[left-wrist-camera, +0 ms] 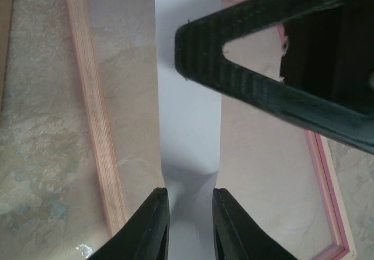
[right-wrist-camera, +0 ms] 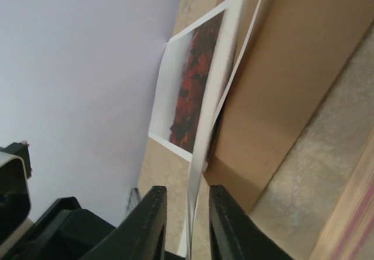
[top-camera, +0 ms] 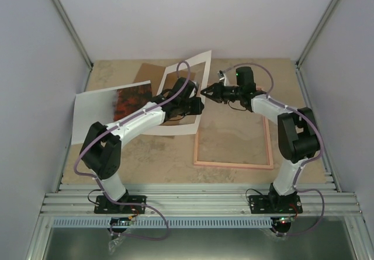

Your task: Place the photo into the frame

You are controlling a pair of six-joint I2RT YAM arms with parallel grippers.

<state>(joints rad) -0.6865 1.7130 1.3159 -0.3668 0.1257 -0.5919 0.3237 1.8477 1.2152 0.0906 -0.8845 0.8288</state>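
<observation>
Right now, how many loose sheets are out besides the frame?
3: photo at far left, mat lifted mid-table, backing board behind the mat, partly covered by it. Others could be hidden beneath.

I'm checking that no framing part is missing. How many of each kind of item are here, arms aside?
Frame: 1
Photo: 1
Mat: 1
Backing board: 1
Total: 4

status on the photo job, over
Left gripper slightly open at white mat, right gripper slightly open astride its edge. Photo lying left, outside pink frame. Mat hangs over frame.
</observation>
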